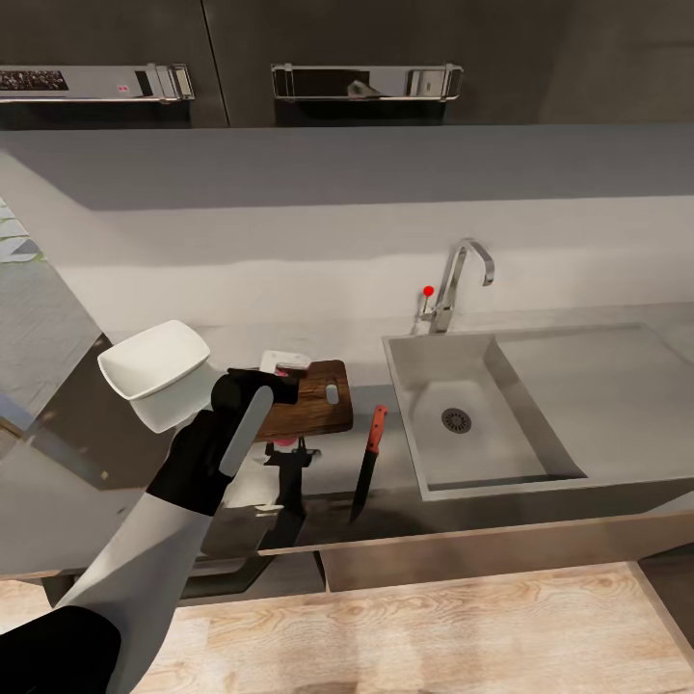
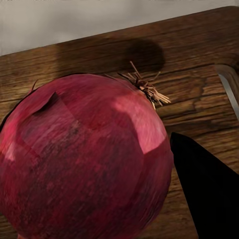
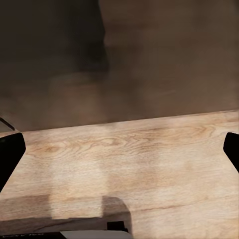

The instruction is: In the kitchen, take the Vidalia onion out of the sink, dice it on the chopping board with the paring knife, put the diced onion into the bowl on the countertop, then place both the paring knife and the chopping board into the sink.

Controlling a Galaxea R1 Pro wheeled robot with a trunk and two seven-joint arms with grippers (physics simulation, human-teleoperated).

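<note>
While the left gripper (image 1: 285, 378) hangs over the chopping board (image 1: 318, 405), the Vidalia onion (image 2: 82, 159) sits btwn its fingers, just above or on the wood; can't tell if the fingers clamp it. Onion looks deep pinkish-red, round, faceted skin w/ a dry straw-coloured root tuft on top, one dark fingertip (image 2: 206, 191) beside it. Board is dark brown wood w/ an oval slot. Counts: 1 onion, 1 board, 1 paring knife (image 1: 368, 465), 1 bowl (image 1: 154, 361), 1 sink (image 1: 540, 405). Knife lies btwn board and sink, red-brown handle away from the counter edge. White bowl is on the board's far side from the sink. Right gripper (image 3: 119, 154) fingers spread wide over wood floor (image 3: 139, 164).
</note>
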